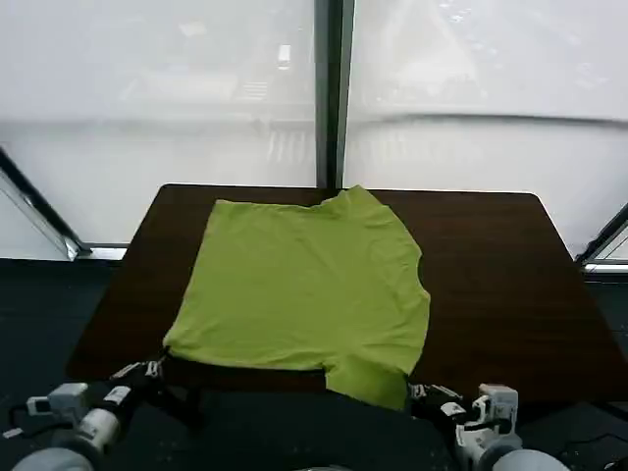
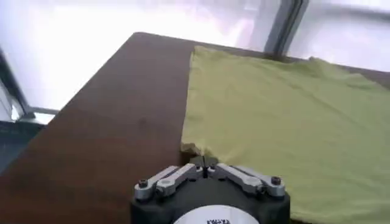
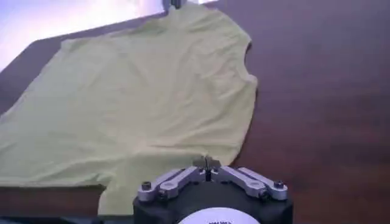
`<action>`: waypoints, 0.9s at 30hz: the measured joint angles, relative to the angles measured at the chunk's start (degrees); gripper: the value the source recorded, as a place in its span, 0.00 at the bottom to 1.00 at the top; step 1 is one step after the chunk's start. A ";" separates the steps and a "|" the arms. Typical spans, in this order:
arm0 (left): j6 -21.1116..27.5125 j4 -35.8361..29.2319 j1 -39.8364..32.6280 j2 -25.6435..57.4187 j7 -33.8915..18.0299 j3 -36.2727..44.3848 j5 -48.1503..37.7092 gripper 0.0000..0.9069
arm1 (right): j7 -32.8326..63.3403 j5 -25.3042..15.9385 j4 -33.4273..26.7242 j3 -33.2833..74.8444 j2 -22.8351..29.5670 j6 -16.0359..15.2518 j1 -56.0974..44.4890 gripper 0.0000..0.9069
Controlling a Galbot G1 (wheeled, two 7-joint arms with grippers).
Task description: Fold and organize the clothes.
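The shirt (image 1: pixel 304 294) lies flat on the table (image 1: pixel 491 285), its near corners at the table's front edge. Left gripper (image 1: pixel 157 369) and right gripper (image 1: pixel 420 394), both pinched closed, sit at those corners. Light, limp cloth: probably best gripped at corners

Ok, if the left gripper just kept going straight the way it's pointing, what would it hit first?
Most likely the near corner of the lime-green T-shirt, which lies directly ahead of the left gripper on the table. Depth is hard to judge, so it may already be touching the fabric's edge.
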 joint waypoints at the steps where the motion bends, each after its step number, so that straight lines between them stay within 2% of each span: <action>1: 0.01 0.24 -0.95 0.11 0.00 0.38 0.05 0.00 | -0.16 -0.52 -1.14 -0.66 0.26 0.21 1.50 0.00; 14: -1.46 5.74 -11.81 1.42 0.32 3.95 0.64 0.00 | -0.73 -4.61 -12.89 -7.25 4.62 1.94 13.33 0.00; 27: -1.69 12.42 -21.37 1.98 0.33 9.55 1.43 0.00 | -0.61 -7.39 -17.31 -7.74 7.41 4.07 16.79 0.00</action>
